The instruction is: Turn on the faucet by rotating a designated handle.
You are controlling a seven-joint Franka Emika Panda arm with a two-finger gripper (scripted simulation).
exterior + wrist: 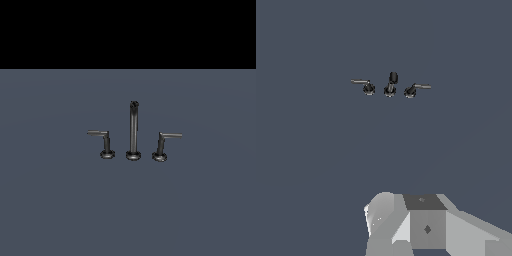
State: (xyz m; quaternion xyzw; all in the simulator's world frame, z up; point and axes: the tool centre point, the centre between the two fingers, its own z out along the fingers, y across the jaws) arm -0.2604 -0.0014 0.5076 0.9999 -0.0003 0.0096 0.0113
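Note:
The faucet (133,131) is a small dark metal set standing on the flat grey-blue surface, with a tall straight spout in the middle. The handle (162,145) is the short L-shaped lever on the exterior view's right, on a round base, its thin arm pointing right. The wrist view looks down on the faucet (390,86) and the handle (413,89) from far above. Only the gripper's grey body (423,227) shows, at the edge of the wrist view, well away from the set. Its fingers are hidden. No arm appears in the exterior view.
A mirror-twin lever (104,142) stands on the exterior view's left of the spout, its arm pointing left; it appears in the wrist view too (365,86). The grey-blue surface (60,200) stretches all around the set.

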